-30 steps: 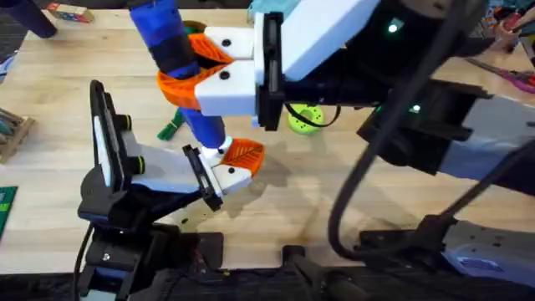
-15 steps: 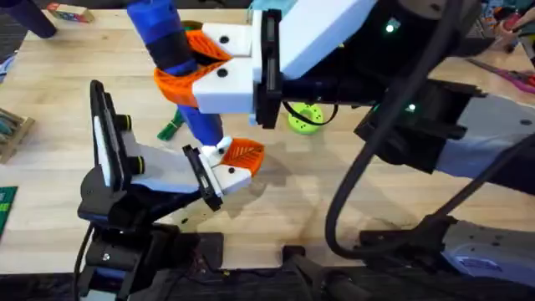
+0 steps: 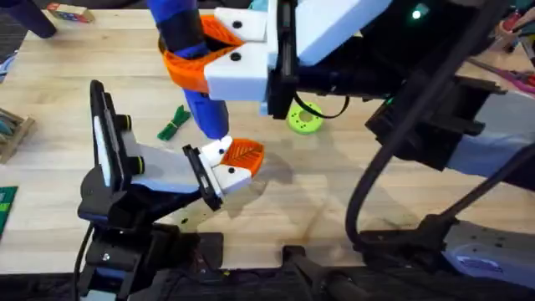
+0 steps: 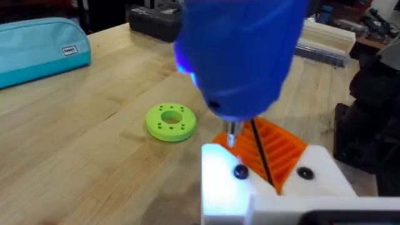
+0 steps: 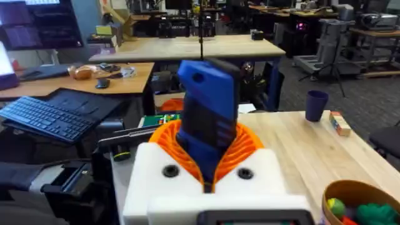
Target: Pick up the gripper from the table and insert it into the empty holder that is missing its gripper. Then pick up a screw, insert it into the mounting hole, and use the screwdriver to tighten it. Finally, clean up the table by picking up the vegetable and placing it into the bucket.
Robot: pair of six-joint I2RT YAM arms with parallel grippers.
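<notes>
My right gripper (image 3: 191, 48) reaches in from the right, shut on the blue screwdriver (image 3: 180, 25); in its own wrist view the gripper (image 5: 206, 159) clamps the handle (image 5: 209, 112) between orange pads. The tool's thin metal tip (image 3: 220, 147) points down at the white base of the orange ribbed gripper (image 3: 241, 155), which sits on the clamp plate of the holder (image 3: 109, 159). The left wrist view shows the tip (image 4: 231, 137) just over that white base (image 4: 269, 184), which has two dark spots. The dark-green vegetable (image 3: 174, 123) lies on the table (image 3: 67, 92) behind the holder. The bucket (image 5: 359, 200) holds toy foods.
A lime-green disc with holes (image 3: 305, 118) lies right of the screwdriver tip. A teal pouch (image 4: 37, 44) rests farther off. Coloured blocks (image 3: 71, 12) are at the far left edge, pink tools (image 3: 518, 79) at the right. A blue cup (image 5: 316, 103) stands near the table edge.
My right gripper has shifted away and slightly right with the screwdriver, whose tip stays at the mounted gripper's white base. More of the vegetable shows now.
</notes>
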